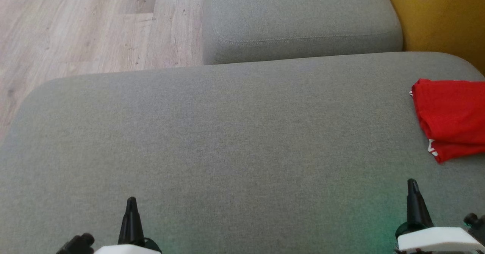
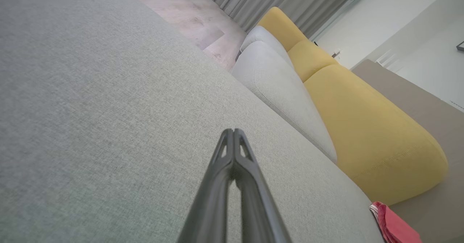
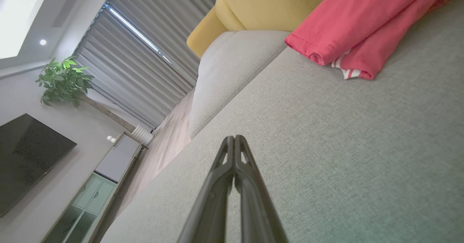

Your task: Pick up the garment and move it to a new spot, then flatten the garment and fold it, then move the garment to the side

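Red garment [image 1: 451, 117], looking folded, sits on the grey sofa cushion [image 1: 227, 140] ahead and right of the right end effector [image 1: 412, 182], which like the left end effector [image 1: 131, 201] is clenched empty, so the job seems about done: arms should back off without snagging it.

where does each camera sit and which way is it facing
head view: on the head, down onto the grey seat; left gripper, right gripper shut at bottom
left wrist view: left wrist, along its fingers toward the yellow backrest
right wrist view: right wrist, along its fingers toward the red garment
all share seat and garment
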